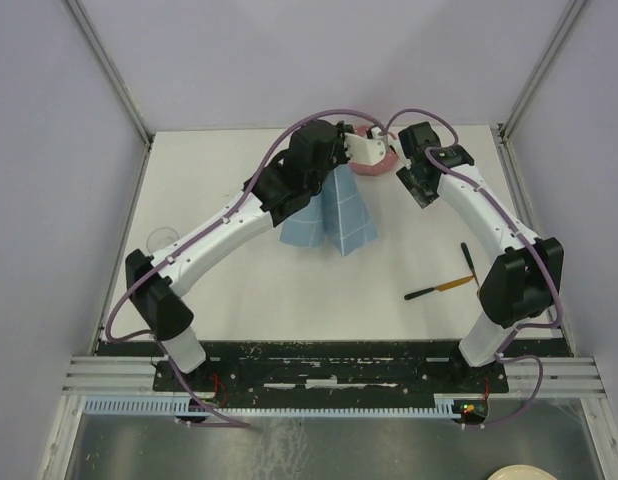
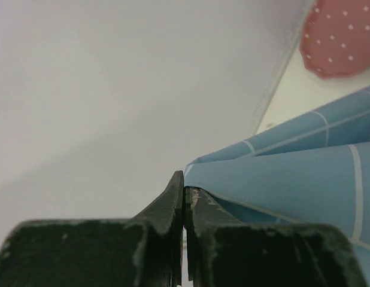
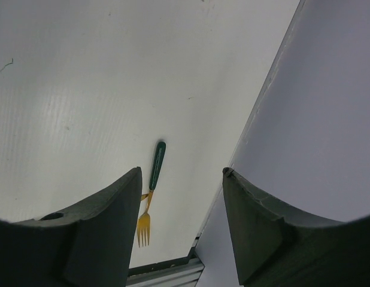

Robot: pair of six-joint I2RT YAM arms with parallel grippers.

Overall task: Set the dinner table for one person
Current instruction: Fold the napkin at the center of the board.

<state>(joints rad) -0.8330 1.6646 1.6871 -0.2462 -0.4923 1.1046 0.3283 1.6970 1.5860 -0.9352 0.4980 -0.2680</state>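
Left gripper (image 2: 184, 200) clamped on mat (image 1: 334, 215), which hangs tented over table (image 1: 289, 290). Right gripper (image 3: 182, 179) apart, empty. Advise lowering mat flat at table centre before release.

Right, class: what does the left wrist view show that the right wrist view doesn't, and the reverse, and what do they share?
Only left wrist: the left hand shut on the blue placemat, and a pink dotted item beyond it. Only right wrist: the open right hand and a green-handled fork lying on the surface below it. Both: the white dinner table and the pale wall at its edge.
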